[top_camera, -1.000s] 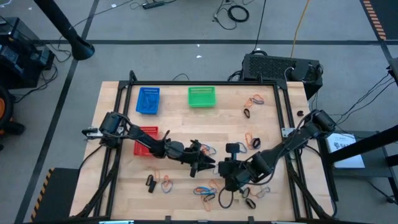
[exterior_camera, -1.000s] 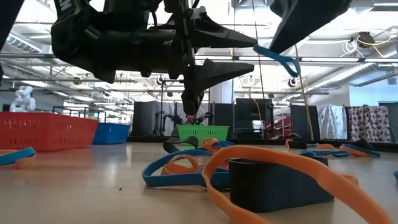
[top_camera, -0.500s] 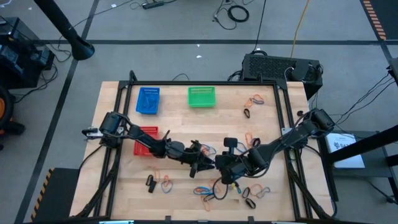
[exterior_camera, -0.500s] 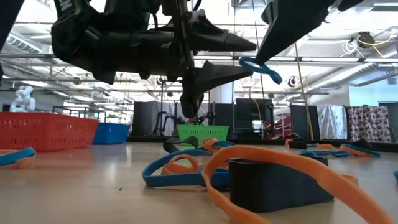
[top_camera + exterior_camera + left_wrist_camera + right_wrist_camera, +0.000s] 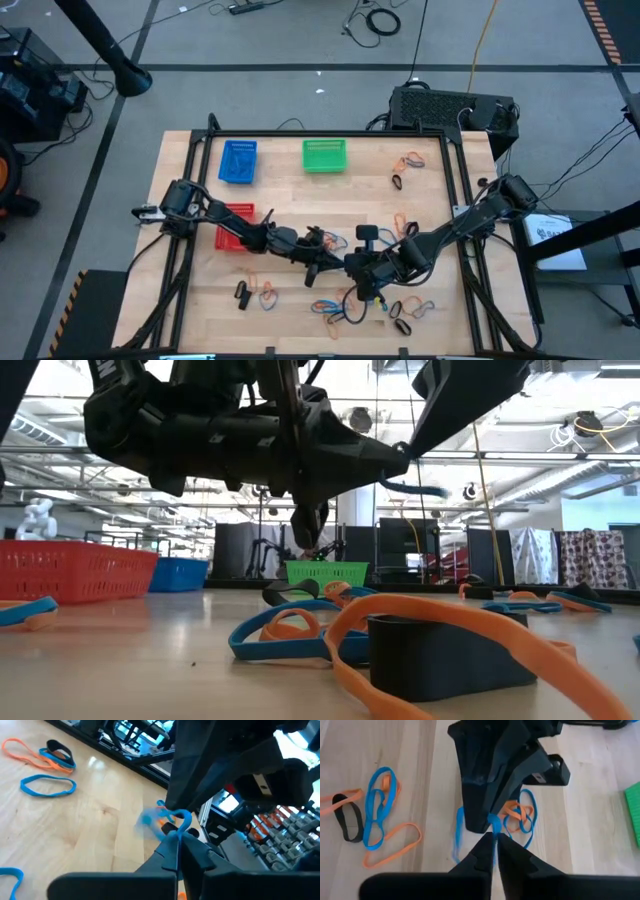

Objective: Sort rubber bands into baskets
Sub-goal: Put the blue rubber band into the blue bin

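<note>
Both end effectors (image 5: 345,265) tip-to-tip mid-table (bands around).

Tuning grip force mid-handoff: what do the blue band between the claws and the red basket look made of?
Blue band: apparently soft rubber, matte; it hangs limp and bends between the left claw and right claw. Red basket: seemingly rigid moulded plastic, slightly glossy, with fine open mesh walls.

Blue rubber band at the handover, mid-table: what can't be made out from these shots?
- The thin blue rubber band is motion-blurred in both wrist views and the low view, so its shape is unclear.
- High view: the left gripper and right gripper overlap and hide the band.
- Right gripper: whether it still pinches the band; the left gripper is shut on it.
- Contents of the red mesh basket: too small, part-covered by the left arm.
</note>
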`<state>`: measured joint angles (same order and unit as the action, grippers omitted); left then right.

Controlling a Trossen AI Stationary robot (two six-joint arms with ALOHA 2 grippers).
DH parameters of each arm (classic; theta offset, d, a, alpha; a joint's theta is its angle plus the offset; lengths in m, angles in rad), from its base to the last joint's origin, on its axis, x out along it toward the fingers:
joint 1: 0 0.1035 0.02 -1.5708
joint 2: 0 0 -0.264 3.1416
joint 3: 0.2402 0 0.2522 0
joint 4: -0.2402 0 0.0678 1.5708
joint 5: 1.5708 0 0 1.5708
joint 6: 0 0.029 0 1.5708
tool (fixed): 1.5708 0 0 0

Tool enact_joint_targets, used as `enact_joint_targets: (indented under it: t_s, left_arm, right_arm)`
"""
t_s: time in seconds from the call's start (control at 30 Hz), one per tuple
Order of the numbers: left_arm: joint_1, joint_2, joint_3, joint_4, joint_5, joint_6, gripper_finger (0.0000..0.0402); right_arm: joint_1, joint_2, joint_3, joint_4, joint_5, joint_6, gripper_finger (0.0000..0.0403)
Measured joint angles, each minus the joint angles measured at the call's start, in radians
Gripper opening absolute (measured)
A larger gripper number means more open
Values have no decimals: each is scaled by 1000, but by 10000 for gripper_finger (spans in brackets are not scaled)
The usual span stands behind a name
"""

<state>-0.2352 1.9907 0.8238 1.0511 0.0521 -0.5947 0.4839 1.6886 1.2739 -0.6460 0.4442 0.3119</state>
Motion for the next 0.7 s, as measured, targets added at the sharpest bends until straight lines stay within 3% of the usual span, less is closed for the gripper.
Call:
enact_joint_targets:
  t_s: [0.2, 0.37, 0.5, 0.7]
  left_arm:
    - [29, -77, -1, -161, 24, 32, 4]
    - [71, -296, -1, -553, 0, 148, 3]
    - [125, -517, -1, -947, -130, 268, 2]
    - [283, -762, 0, -1457, -394, 348, 2]
  right_arm:
    - [0, 0, 0, 7, 2, 6, 76]
    - [21, 0, -23, 8, -5, 110, 103]
    - [50, 0, -74, 58, -1, 163, 109]
    - [68, 0, -185, 287, 1, 99, 109]
